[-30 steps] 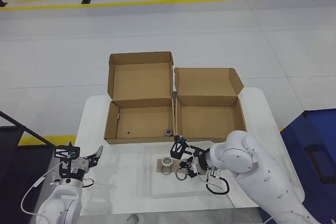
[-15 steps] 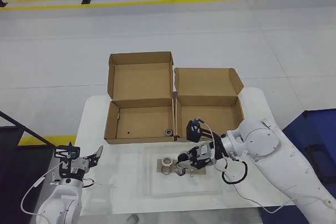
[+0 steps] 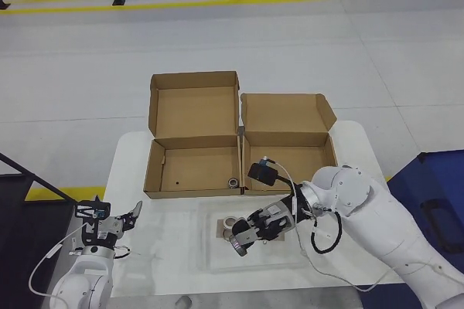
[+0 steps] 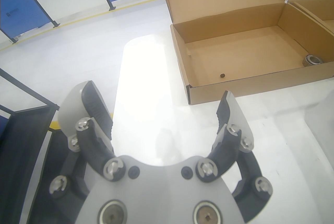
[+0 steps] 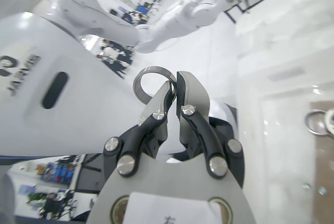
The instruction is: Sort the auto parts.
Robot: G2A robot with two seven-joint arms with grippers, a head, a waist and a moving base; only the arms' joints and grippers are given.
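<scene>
A metal ring (image 5: 137, 89) is gripped by its rim in the closed right gripper (image 5: 174, 93), which is held above the tabletop (image 3: 162, 247) on the near side of the left box (image 3: 193, 168), off its right corner. Other rings (image 5: 314, 122) are seen on a brown pad (image 5: 322, 108) in front of that box. A bearing (image 3: 233, 182) is seen in the box's near right corner, and a small dark part (image 4: 222, 75) by its front wall. The left gripper (image 4: 157, 90) is held open, well off the box's near left corner.
</scene>
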